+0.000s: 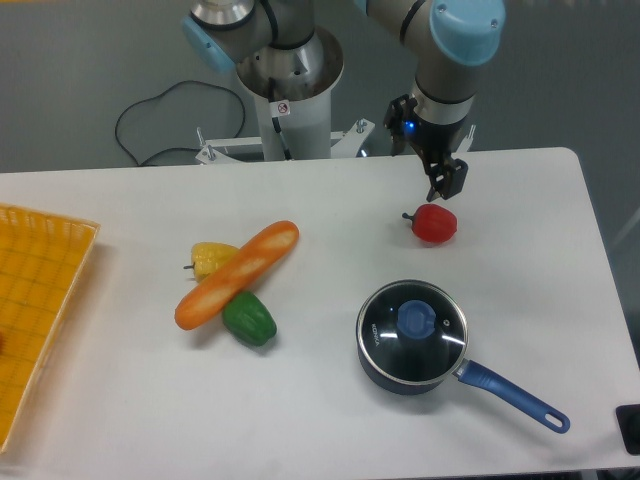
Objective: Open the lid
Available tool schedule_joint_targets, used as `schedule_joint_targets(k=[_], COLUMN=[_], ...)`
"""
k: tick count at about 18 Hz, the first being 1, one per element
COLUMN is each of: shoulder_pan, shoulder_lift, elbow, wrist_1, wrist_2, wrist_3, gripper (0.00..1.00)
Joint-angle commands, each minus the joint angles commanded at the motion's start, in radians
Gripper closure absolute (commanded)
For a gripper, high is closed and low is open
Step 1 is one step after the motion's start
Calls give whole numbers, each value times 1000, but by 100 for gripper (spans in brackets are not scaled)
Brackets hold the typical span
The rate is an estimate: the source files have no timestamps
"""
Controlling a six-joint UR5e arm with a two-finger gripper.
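Note:
The round glass lid with a thin metal rim and a blue knob sits flat on the dark blue saucepan, whose long blue handle points to the lower right. My gripper hangs well behind the pan, high above the table near a red pepper. Its fingers point down and hold nothing. They are open.
A baguette lies across a yellow pepper and a green pepper left of centre. An orange basket sits at the left edge. The robot base and a black cable are at the back.

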Motion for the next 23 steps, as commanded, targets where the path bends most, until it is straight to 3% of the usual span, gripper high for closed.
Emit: schedule_joint_targets(k=[15,19,23], shoulder_pan=[-2,-5,-8], shoulder_lift=[-18,-18,-34], elbow=[3,12,14], wrist_1=[-2,-3,0], wrist_2=[-9,-11,-11], wrist_3=[-77,-222,-274], gripper=[0,0,0])
